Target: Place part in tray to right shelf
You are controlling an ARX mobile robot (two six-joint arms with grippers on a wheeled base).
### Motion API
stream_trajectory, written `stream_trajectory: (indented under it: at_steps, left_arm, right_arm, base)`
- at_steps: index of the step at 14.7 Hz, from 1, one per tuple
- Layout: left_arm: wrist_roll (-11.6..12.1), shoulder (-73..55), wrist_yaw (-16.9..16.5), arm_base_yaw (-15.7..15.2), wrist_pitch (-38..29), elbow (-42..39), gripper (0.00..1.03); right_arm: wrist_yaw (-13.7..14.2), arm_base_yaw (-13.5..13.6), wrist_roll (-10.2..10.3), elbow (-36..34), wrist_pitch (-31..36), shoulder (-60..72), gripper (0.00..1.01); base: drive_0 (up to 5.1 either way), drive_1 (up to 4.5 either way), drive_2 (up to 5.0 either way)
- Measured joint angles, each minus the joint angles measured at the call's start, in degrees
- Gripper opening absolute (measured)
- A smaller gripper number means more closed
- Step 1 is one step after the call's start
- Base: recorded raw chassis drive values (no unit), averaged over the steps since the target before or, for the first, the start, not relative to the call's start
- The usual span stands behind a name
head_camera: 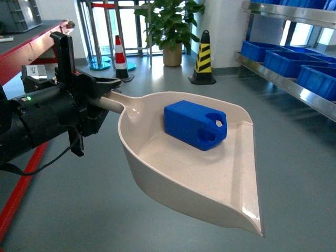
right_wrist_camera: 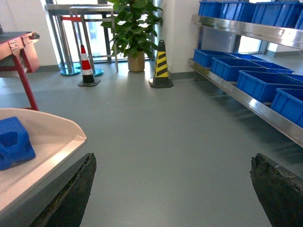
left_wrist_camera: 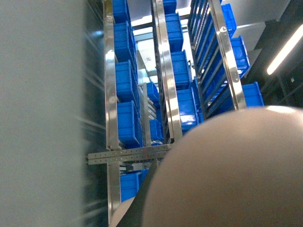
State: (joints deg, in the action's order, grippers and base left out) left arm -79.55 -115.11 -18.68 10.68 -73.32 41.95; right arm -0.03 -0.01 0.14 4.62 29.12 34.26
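Cream tray [head_camera: 194,173] nearest, held out over the floor, handle clamped in left gripper [head_camera: 97,107] jaws. Blue part [head_camera: 195,125] loose inside: light, rigid, slick, likely to slide if tipped. Right gripper [right_wrist_camera: 173,189] jaws wide apart, empty. Right shelf [head_camera: 294,86] well apart.

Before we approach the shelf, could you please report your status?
Left hand shut on scoop handle. Right hand open, empty. Blue block in scoop. Floor ahead clear.

Bright-blue part [head_camera: 195,125], cream tray [head_camera: 210,184], blue crates [head_camera: 283,60], black-and-yellow striped cone [head_camera: 203,59]
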Motion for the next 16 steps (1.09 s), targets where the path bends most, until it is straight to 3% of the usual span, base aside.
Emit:
stream_trajectory:
  at_steps: [16]
  left_arm:
    - [0.0,0.0,0.13,0.0,-0.02,0.0,0.13]
  right_arm:
    - [0.02,0.0,0.0,0.02,0.02,0.0,0.98]
  base:
    - [-1.6,-1.6,-1.6]
